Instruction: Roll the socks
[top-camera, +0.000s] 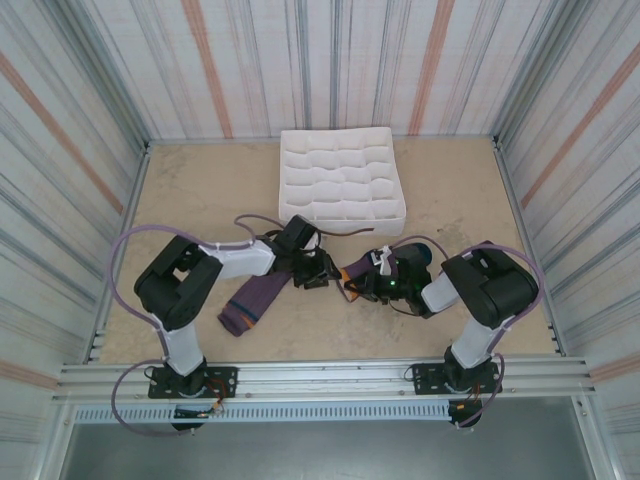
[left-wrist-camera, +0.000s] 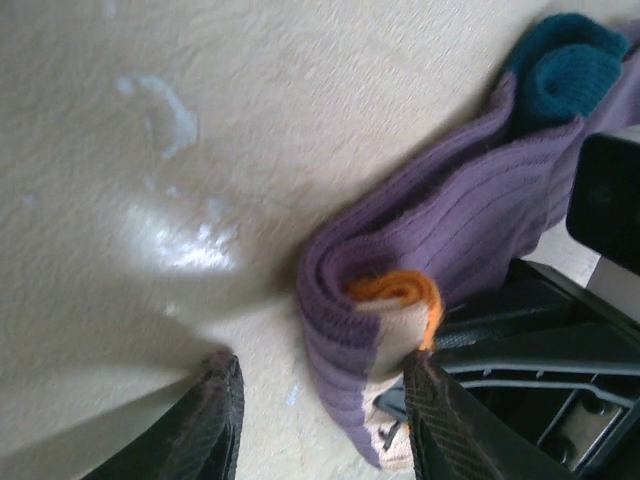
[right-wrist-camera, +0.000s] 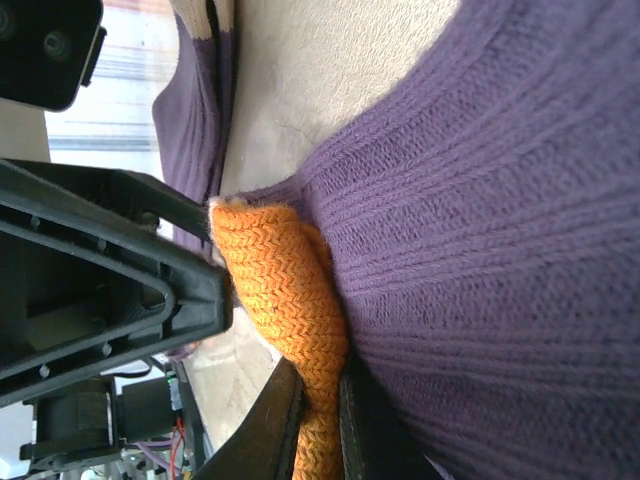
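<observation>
One of the socks (top-camera: 250, 300) lies flat and purple on the table under my left arm. The other sock (left-wrist-camera: 440, 210) is partly rolled, its orange end (left-wrist-camera: 400, 290) curled in the core and its teal heel (left-wrist-camera: 570, 70) at the far end. My left gripper (left-wrist-camera: 325, 425) stands open around the roll's near end: one finger (left-wrist-camera: 440, 420) touches it and the other is apart from it. My right gripper (right-wrist-camera: 322, 400) is shut on the orange end (right-wrist-camera: 285, 290) of that sock. The two grippers meet mid-table, the left gripper (top-camera: 318, 270) facing the right gripper (top-camera: 368, 282).
A white grid-compartment box (top-camera: 340, 180) stands at the back middle of the table. Striped walls close in the left, right and back. Bare tabletop (left-wrist-camera: 150, 200) lies to the left of the roll.
</observation>
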